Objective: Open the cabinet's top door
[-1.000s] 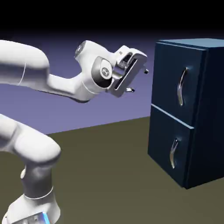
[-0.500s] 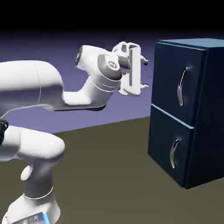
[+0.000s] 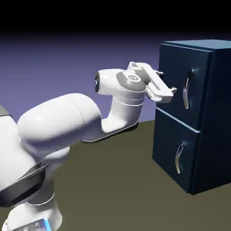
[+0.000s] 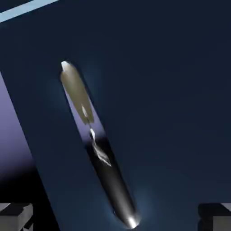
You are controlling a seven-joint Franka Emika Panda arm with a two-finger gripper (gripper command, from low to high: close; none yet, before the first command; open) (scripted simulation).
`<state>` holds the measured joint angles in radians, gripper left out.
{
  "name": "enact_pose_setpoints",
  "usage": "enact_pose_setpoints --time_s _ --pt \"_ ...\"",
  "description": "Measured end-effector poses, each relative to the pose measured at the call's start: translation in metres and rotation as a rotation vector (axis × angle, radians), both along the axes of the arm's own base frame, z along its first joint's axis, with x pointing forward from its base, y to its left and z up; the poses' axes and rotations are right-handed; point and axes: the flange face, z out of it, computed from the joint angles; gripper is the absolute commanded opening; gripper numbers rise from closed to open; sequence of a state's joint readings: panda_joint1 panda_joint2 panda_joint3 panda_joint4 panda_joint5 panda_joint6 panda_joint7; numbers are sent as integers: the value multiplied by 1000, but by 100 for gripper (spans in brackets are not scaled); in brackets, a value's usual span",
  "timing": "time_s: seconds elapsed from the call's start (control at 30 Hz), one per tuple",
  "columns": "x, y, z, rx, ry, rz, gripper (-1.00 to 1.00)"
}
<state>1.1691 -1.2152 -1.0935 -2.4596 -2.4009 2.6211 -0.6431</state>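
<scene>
Toward the exterior view's right stands the tall dark navy-blue box-shaped cabinet (image 3: 180, 149), its flat navy-blue top door (image 3: 173, 63) closed above a smaller lower panel (image 3: 169, 140). Near the top door is the white two-fingered hand (image 3: 168, 81), tilted, its fingers spread wide apart with nothing between them. From the hand view, the curved silver vertical handle (image 4: 97, 140) of that door runs slantwise, left of the middle, reaching down toward the level of the grey fingertips (image 4: 18, 216).
</scene>
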Motion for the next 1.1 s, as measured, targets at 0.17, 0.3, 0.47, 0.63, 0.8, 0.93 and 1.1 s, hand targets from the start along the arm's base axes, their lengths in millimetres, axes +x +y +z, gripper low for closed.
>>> enact_pose_setpoints --time_s 0.17,0.3,0.47,0.63,0.8,0.93,1.1 --pt "25 -1 -30 -211 -72 13 100" --pt "44 1 -39 -270 -92 16 100" --pt "83 4 -40 -271 -92 15 -100" --pt "56 19 -40 -276 -77 -92 -100" --pt "25 41 -40 -281 -59 -222 -100" --pt "4 61 -40 -284 -45 -321 -100" --pt "-19 87 -40 -287 -28 -439 -100"
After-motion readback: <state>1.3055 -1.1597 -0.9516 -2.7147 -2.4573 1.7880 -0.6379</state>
